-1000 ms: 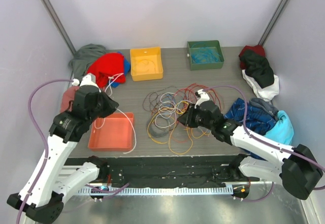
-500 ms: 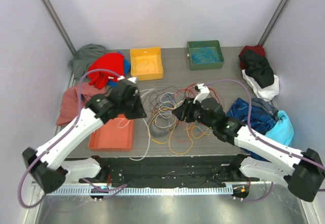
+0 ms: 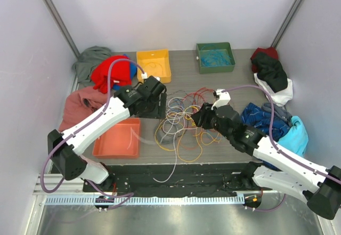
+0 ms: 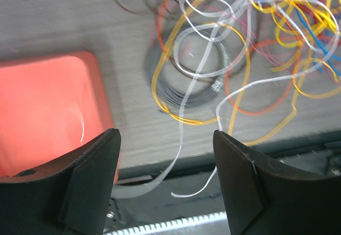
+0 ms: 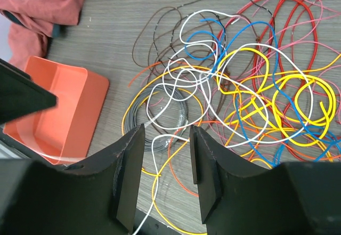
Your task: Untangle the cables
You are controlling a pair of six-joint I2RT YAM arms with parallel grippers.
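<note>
Sprawling just right of the orange tray point(image 3: 114, 139), the cables point(image 3: 181, 124) lie knotted; left and right jaws stand apart above them; a white strand point(image 4: 180, 139) trails off the counter point(image 3: 240, 86) beside the tray; tugging it could drag neighbours.

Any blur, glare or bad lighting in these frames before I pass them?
Left wrist view: blurred, with the cables and orange tray smeared. Right wrist view: sharp, every strand crisp. Top external view: evenly lit, no glare, only soft shadows.
</note>
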